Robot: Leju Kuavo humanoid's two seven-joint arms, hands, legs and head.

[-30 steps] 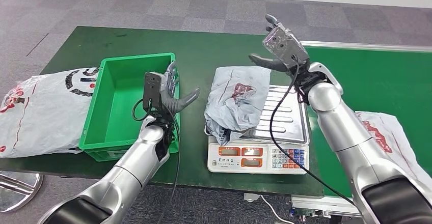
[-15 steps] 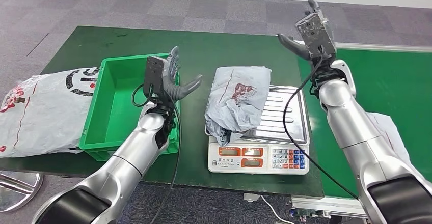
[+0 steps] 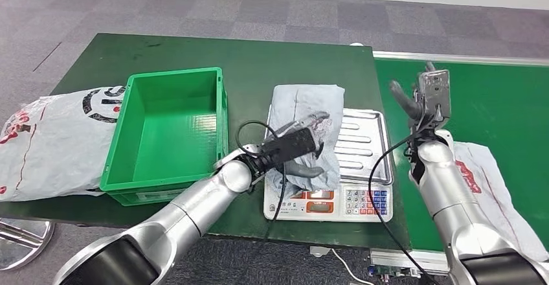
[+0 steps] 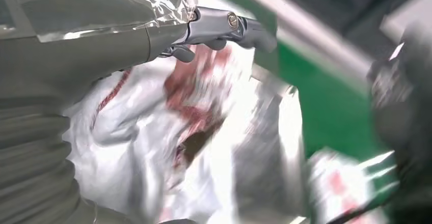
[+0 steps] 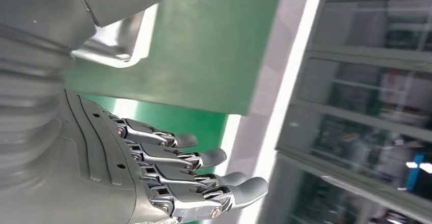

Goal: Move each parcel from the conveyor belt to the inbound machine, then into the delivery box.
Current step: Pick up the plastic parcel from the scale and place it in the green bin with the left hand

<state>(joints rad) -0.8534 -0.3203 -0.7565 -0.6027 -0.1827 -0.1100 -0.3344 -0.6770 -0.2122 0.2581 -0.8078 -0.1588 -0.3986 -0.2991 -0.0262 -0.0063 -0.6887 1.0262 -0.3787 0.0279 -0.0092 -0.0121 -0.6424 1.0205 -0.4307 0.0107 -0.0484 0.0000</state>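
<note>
A large white bag with black and red print (image 3: 55, 139) sprawls at the table's left end, touching the empty green delivery box (image 3: 165, 126). Beside the box, the grey parcel (image 3: 304, 120) lies on the steel pan of the weighing scale (image 3: 353, 171) — the inbound machine — draped over its left edge. The left hand (image 3: 299, 146) is moving, open, over the parcel's middle, thumb below, fingers on top; it is not gripping the parcel. Farther right, the right hand (image 3: 424, 94) is raised over the green conveyor belt (image 3: 492, 103), fingers apart and empty. Another white parcel (image 3: 489, 181) lies on the belt just beside that forearm.
</note>
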